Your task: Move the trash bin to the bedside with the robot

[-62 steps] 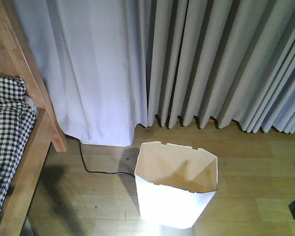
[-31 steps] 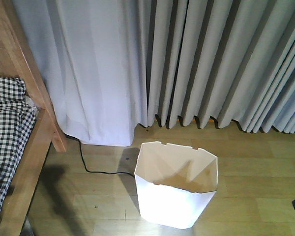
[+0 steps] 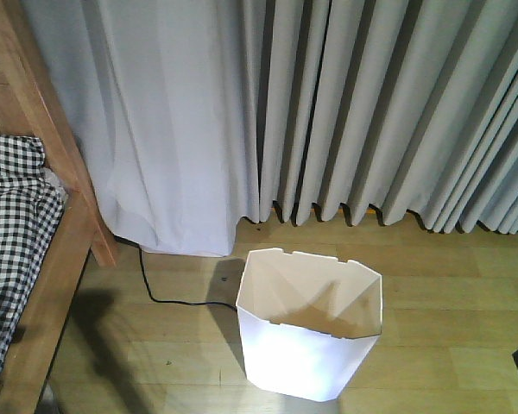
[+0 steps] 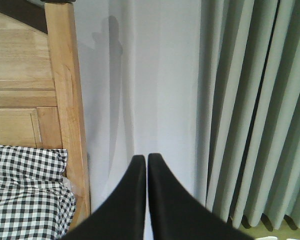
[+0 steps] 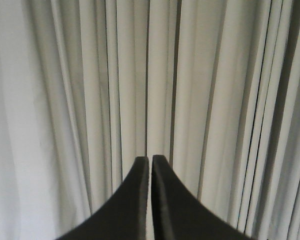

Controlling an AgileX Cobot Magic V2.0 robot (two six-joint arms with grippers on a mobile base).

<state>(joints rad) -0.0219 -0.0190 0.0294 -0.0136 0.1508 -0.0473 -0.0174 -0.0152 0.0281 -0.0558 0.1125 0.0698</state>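
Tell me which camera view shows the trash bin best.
The front-facing view shows it best: the whole trash bin stands on the wooden floor, with its open rim and inside visible. The left wrist view shows only the bed, curtains and a sliver of the bin's rim. The right wrist view shows only curtains. Neither shows the whole bin.

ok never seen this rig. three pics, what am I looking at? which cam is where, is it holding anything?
It is a two-armed robot on a rolling base. The front view looks down at a wooden floor: a white trash bin stands before grey curtains, with a black power cord and the bed to its left. The other two cameras sit on the wrists and look along the fingers. The left gripper points at the curtain beside the bedpost; the right gripper faces curtain only. Both are shut and hold nothing.
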